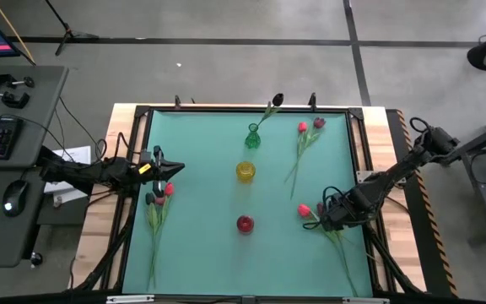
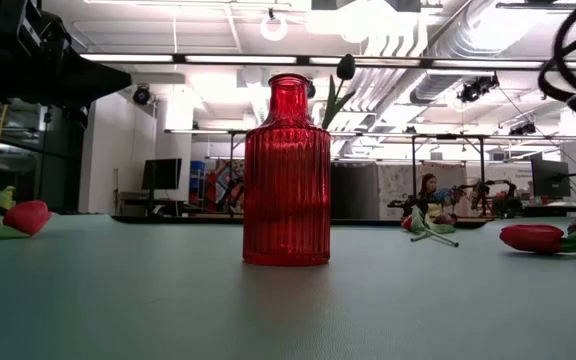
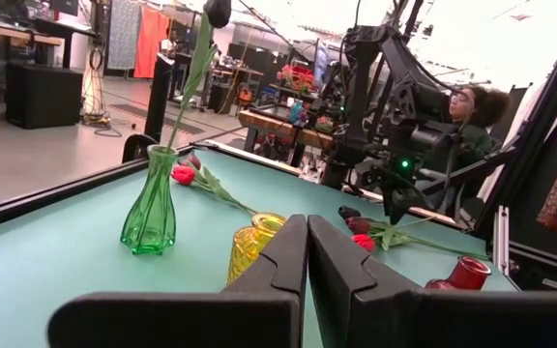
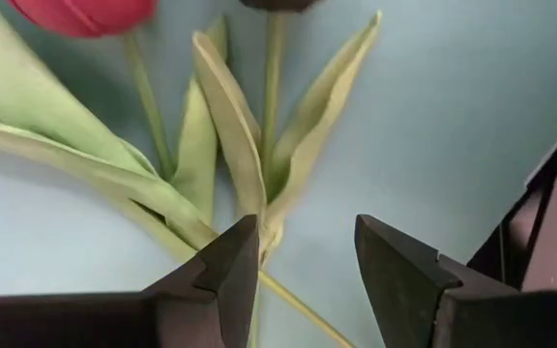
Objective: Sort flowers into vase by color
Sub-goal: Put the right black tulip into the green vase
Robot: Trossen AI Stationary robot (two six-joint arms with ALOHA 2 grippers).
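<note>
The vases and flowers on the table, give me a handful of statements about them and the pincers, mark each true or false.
1. The green vase holds a dark-headed flower. True.
2. The red vase already has a flower in it. False: the high and low views show none in it.
3. The left pincer is open wide. False: its fingers are closed together, holding nothing.
4. The right pincer is open, low over stems and leaves on the mat. True.
5. The yellow vase stands between the green and red vases. True.
6. All flowers lie in one pile. False: they lie in several groups, left, right and far side.
</note>
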